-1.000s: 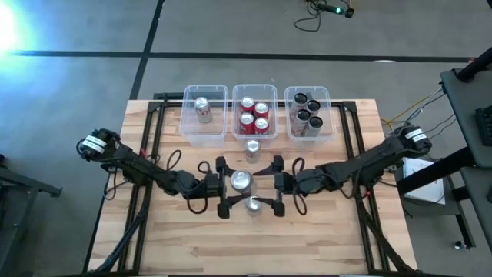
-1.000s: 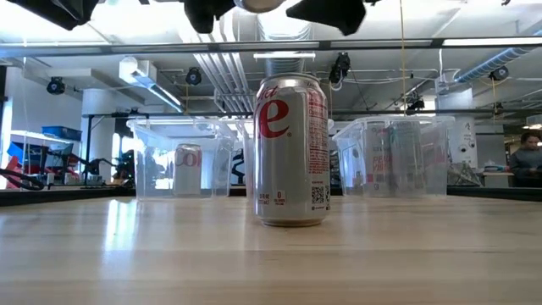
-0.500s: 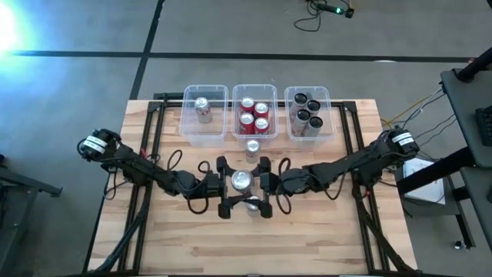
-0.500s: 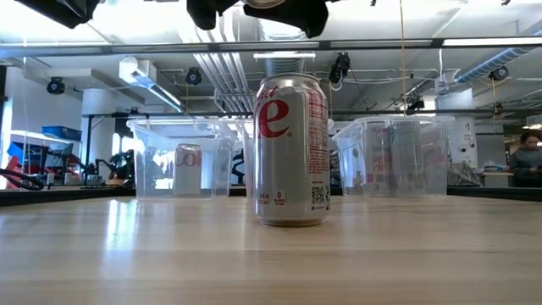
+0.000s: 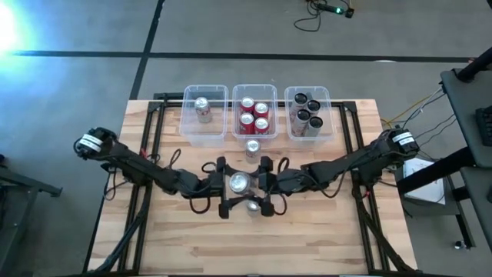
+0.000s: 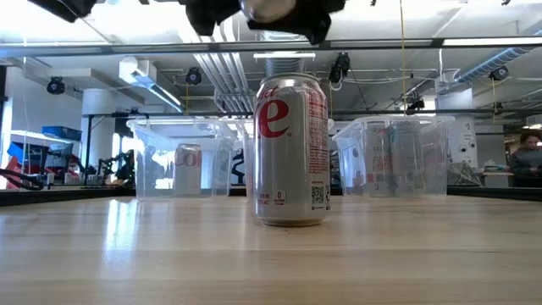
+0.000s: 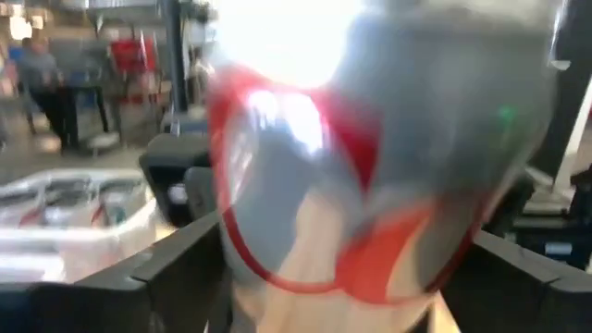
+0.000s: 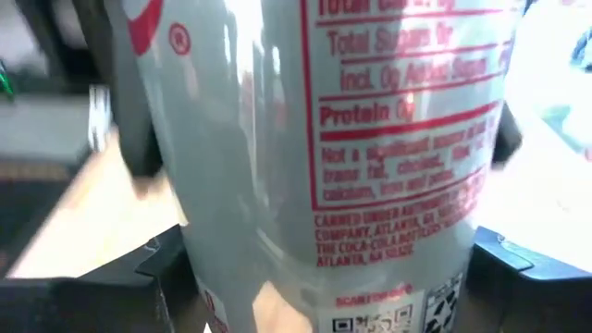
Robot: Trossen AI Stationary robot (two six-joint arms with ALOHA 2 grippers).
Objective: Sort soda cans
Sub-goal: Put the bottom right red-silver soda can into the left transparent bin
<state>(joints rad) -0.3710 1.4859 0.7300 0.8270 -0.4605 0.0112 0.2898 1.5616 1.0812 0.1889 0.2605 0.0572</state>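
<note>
A silver soda can [image 5: 238,182] hangs upright above the table's middle, between my two grippers. My left gripper [image 5: 228,185] reaches in from the table's left and is shut on the can. My right gripper [image 5: 258,185] reaches in from the right and is also closed around it. The can fills both wrist views [image 7: 370,139] [image 8: 324,139]. A second silver can [image 6: 292,152] stands on its base on the table right below, and a third can [image 5: 252,148] stands just in front of the bins. My left gripper pinches the can's side wall [image 7: 231,250] between its two fingers, coming level from the table's left. The can is upright and clear of the table. My right gripper has its two fingers against the can's side wall [image 8: 199,268], coming level from the table's right, opposite the left gripper.
Three clear bins line the far edge. The left bin [image 5: 189,123] holds one silver can, the middle bin [image 5: 237,115] red cans, and the right bin [image 5: 329,115] black cans. Bare wood lies toward the near edge.
My right gripper has moved toward the table's left, up to the can that my left gripper holds in the air. Its fingers now stand on both sides of the can. The can has stayed lifted and upright.
</note>
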